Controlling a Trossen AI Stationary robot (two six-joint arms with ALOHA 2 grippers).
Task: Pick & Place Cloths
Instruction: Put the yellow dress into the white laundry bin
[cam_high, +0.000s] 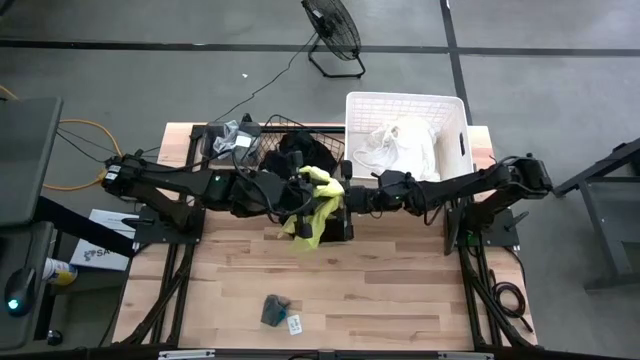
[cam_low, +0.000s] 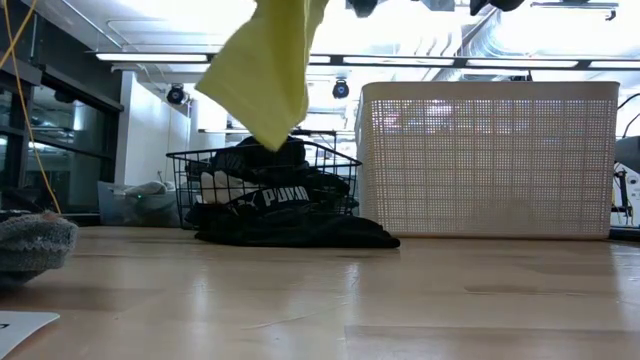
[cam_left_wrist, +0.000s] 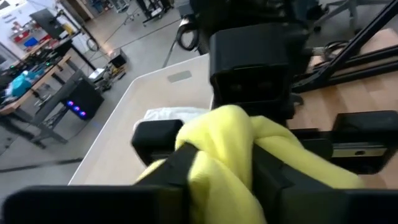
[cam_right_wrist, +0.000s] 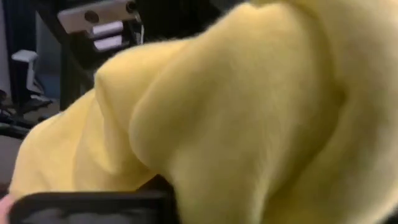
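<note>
A neon yellow cloth (cam_high: 308, 222) hangs in the air over the table's middle, in front of the black wire basket (cam_high: 262, 131). My left gripper (cam_high: 303, 187) reaches in from the left and is shut on it. My right gripper (cam_high: 345, 197) faces it from the right, right at the same bunch, and the yellow cloth (cam_right_wrist: 249, 112) fills its wrist view. Black cloths (cam_low: 280, 200) fill the basket, and one spills onto the table. White cloths (cam_high: 405, 145) lie in the white tub (cam_high: 460, 120). A grey cloth (cam_high: 275, 308) lies near the front edge. My left gripper pinches a bunched, several-layered part of the yellow cloth near its upper end (cam_left_wrist: 227, 134) between its two fingers (cam_left_wrist: 180, 168). The fingers come nearly level from the table's left. The cloth hangs slack below them, its lower end (cam_low: 270, 125) well clear of the table.
The wire basket (cam_low: 190, 160) and the tub (cam_low: 490, 160) stand side by side at the table's far edge. A small white card (cam_high: 294, 324) lies beside the grey cloth (cam_low: 30, 245). Bare wood lies between the arms and the front edge.
</note>
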